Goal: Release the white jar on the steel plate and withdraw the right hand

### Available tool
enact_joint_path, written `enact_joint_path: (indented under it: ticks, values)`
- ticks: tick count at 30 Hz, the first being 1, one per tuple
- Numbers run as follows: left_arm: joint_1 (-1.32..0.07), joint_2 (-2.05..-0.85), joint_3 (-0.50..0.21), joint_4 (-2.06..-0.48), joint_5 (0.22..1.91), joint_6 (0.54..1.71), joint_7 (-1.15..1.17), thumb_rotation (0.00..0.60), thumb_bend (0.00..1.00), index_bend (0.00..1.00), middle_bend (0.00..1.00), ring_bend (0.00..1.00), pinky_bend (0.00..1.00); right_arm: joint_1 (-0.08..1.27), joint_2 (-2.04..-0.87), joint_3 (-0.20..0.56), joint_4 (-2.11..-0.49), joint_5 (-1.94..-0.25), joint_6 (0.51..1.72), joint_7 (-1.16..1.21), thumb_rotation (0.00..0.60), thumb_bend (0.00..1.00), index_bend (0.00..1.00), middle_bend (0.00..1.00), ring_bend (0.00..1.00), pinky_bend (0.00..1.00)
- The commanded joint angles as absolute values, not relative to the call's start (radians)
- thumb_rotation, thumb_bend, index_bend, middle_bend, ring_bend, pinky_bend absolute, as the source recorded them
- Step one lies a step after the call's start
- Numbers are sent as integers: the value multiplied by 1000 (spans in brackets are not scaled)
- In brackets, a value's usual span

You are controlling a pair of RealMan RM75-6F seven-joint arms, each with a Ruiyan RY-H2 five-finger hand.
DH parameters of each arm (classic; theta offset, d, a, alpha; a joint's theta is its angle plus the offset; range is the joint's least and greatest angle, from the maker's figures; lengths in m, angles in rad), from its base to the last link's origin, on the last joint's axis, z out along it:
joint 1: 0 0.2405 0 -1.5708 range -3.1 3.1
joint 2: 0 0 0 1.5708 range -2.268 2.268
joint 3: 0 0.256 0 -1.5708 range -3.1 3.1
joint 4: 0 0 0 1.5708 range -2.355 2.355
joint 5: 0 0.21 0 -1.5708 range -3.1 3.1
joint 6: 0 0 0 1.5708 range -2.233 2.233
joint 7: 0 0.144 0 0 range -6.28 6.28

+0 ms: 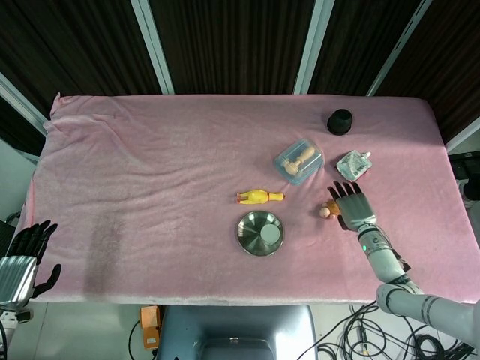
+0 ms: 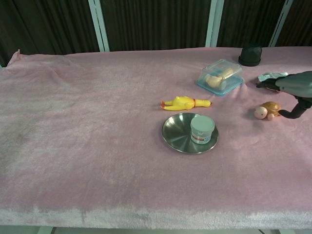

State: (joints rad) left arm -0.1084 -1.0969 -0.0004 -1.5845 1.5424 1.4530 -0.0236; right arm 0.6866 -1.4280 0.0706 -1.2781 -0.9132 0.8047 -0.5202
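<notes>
White jar [image 2: 202, 129] stands upright on the steel plate [image 2: 176, 135], right of centre, nothing touching it. Right hand [image 1: 355, 205] is well apart to the right, empty w/ fingers spread, over a small turtle toy [image 2: 266, 110]. Left hand [image 1: 28, 244] hangs off the table's left edge, empty, fingers loosely apart.

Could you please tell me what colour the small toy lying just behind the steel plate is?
The toy is yellow with an orange-red band near one end, clearest in the chest view.
</notes>
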Motion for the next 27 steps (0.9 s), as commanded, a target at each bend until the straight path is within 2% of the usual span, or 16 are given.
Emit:
enact_joint_path:
  ticks: [1, 4, 7, 9, 11, 15, 18, 22, 27]
  values:
    - [-107, -1096, 4, -1587, 1551, 1458, -22, 600, 422, 0, 26, 0, 85, 659, -1362, 61, -1386, -941, 868, -522, 600, 523, 44, 0, 0, 0]
    - [-105, -1094, 6, -1589, 1558, 1462, -21, 600, 423, 0, 26, 0, 84, 607, -1283, 38, -1521, -1026, 969, -501, 600, 517, 22, 0, 0, 0]
    - [-101, -1093, 6, -1591, 1559, 1470, -20, 600, 423, 0, 26, 0, 84, 501, -1188, -13, -1678, -1166, 1156, -469, 600, 477, 1, 0, 0, 0]
    - [-98, -1095, 4, -1591, 1560, 1478, -17, 600, 422, 0, 25, 0, 84, 389, -1138, -70, -1753, -1294, 1341, -441, 600, 417, 0, 0, 0, 0]
    - [-95, -1098, 1, -1590, 1563, 1490, -13, 600, 422, 0, 21, 0, 83, 270, -1109, -131, -1778, -1395, 1503, -380, 600, 368, 0, 0, 0, 0]
    - [-87, -1110, -2, -1577, 1586, 1526, -7, 600, 422, 0, 3, 0, 65, 123, -1125, -186, -1706, -1538, 1701, -250, 600, 327, 0, 0, 0, 0]
    - [-85, -1116, -1, -1573, 1601, 1539, 1, 600, 422, 0, 1, 0, 47, 100, -1137, -178, -1664, -1618, 1764, -268, 600, 327, 0, 0, 0, 0]
    - [-85, -1117, 1, -1574, 1606, 1540, 2, 600, 422, 0, 1, 0, 29, 90, -1154, -168, -1646, -1621, 1772, -273, 600, 327, 0, 0, 0, 0]
    - [-84, -1102, 27, -1582, 1638, 1532, -16, 600, 421, 0, 2, 0, 27, 119, -1135, -158, -1652, -1593, 1647, -216, 600, 327, 0, 0, 0, 0]
